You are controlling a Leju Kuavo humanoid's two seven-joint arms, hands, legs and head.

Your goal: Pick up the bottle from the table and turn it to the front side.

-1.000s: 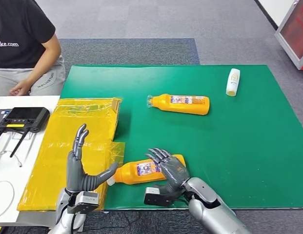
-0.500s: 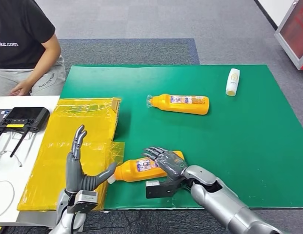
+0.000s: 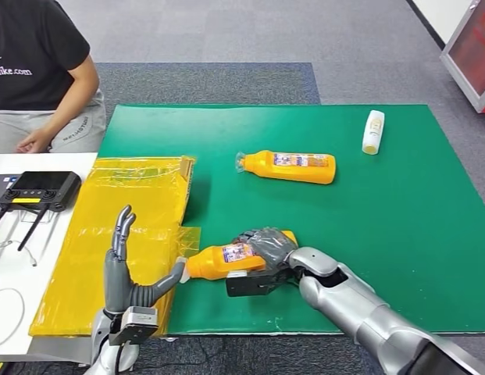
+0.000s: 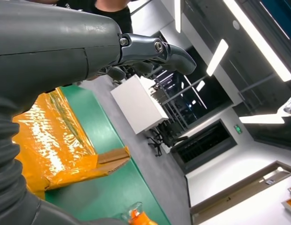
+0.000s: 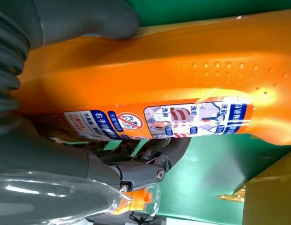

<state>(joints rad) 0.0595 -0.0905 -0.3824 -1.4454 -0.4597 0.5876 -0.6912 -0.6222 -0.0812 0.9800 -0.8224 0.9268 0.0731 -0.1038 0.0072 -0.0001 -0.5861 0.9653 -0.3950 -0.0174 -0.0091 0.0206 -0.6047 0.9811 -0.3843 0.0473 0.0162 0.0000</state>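
On the green mat (image 3: 375, 234), glossy orange bottle (image 3: 219, 263) (dimpled plastic), right hand (image 3: 269, 248) gripping

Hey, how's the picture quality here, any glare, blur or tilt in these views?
Head view: even light, sharp, sheen on the yellow film. Left wrist view: turned sideways, ceiling lights blown out, hand close and soft. Right wrist view: near bottle very close, label readable but sideways, highlights on the orange plastic.
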